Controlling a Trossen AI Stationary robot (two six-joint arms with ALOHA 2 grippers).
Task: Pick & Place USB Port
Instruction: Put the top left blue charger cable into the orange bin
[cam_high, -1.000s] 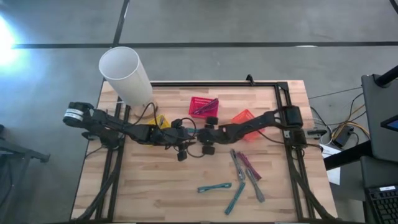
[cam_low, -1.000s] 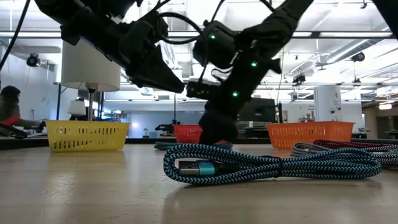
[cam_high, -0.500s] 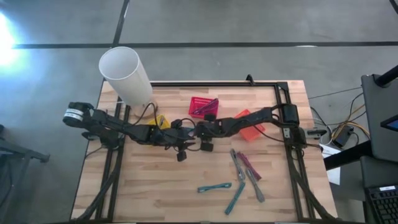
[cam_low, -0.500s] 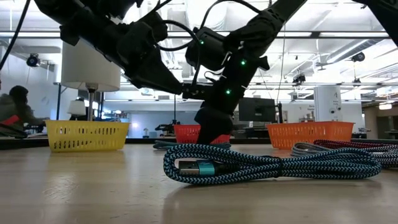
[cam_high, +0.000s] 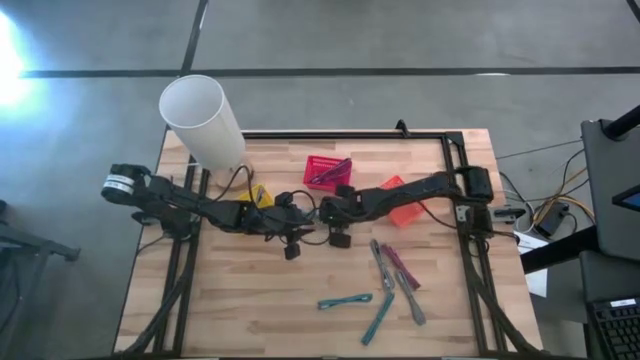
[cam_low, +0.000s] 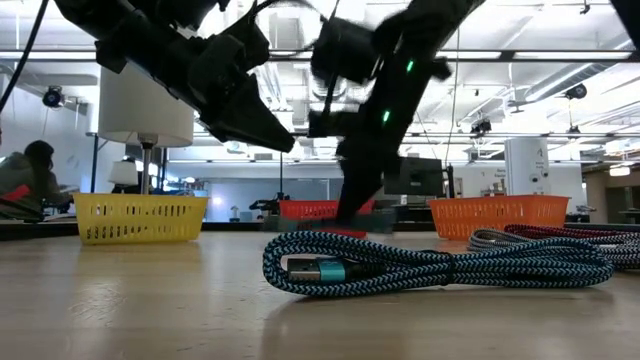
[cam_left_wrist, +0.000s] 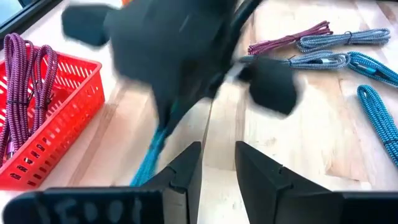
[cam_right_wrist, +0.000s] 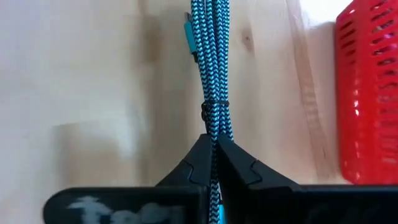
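A bundled teal braided USB cable (cam_right_wrist: 210, 62) sits in my right gripper (cam_right_wrist: 214, 146), which is shut on it near the table's middle (cam_high: 323, 212), just in front of the red basket (cam_high: 328, 170). The left wrist view shows this cable (cam_left_wrist: 153, 151) slanting down below that gripper. My left gripper (cam_left_wrist: 217, 167) hovers open right beside it (cam_high: 301, 224), holding nothing. The red basket (cam_left_wrist: 43, 124) has purple cables in it. My right gripper pinches the teal bundle between its two fingers just behind the bundle's tie (cam_right_wrist: 214, 107). The fingers (cam_right_wrist: 200, 163) slant steeply down and point along the cable. The strands run on from the fingertips to the connector end (cam_right_wrist: 188, 31); I cannot tell whether that end rests on the table.
An orange basket (cam_high: 395, 195) and a yellow basket (cam_high: 262, 195) flank the red one. Loose cables lie nearer the front: grey (cam_high: 383, 262), maroon (cam_high: 402, 268) and two teal ones (cam_high: 345, 300). A white cylinder (cam_high: 203, 120) stands at the far left corner.
My right gripper has drawn its fingers together on the teal bundle, then risen off the table and tipped, taking the gripped part of the cable up with it. My left gripper has kept still.
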